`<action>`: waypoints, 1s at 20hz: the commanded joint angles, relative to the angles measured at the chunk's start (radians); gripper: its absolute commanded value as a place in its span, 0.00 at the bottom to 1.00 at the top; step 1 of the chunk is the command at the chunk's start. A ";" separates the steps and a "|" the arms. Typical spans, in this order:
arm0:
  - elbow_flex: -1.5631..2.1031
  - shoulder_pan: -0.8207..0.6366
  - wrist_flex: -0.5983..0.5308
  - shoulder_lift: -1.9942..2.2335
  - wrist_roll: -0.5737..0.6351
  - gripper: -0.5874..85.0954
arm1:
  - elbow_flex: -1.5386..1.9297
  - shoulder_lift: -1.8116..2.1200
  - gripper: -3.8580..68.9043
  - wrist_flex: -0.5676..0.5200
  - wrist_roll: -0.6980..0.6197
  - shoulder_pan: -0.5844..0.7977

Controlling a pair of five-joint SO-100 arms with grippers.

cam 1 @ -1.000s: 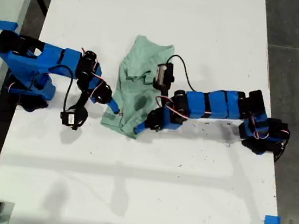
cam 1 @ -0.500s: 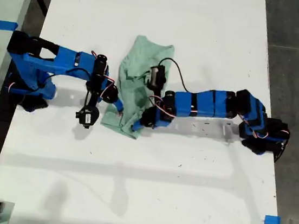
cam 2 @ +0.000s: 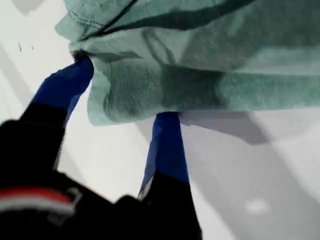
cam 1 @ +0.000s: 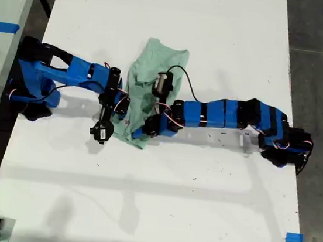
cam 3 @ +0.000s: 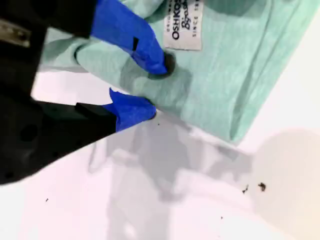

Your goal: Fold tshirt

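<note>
White worktop fills the exterior view, with bare surface wide open above and below the arms and dark floor past its edge on the exterior view's right. The tshirt lies bunched near the worktop's middle, well clear of every edge, as a narrow crumpled strip. One blue arm reaches in from the exterior view's left and another from the exterior view's right. Both tips meet the cloth's lower end, close together. I cannot match either arm to a wrist view.

My first gripper: claw fingers are spread, one at the hem corner, the other running under hanging cloth. Its tip is hidden, so I cannot tell if it grips. Only this view shows cloth lifted off the worktop.

My second gripper: claw nearly closed on the tshirt's folded edge, upper tip dented into the cloth. Only this view shows a printed neck label.
</note>
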 commanded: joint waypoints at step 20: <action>-0.249 0.288 -0.058 0.101 -0.038 0.01 | 0.094 0.307 0.04 0.153 0.063 -0.172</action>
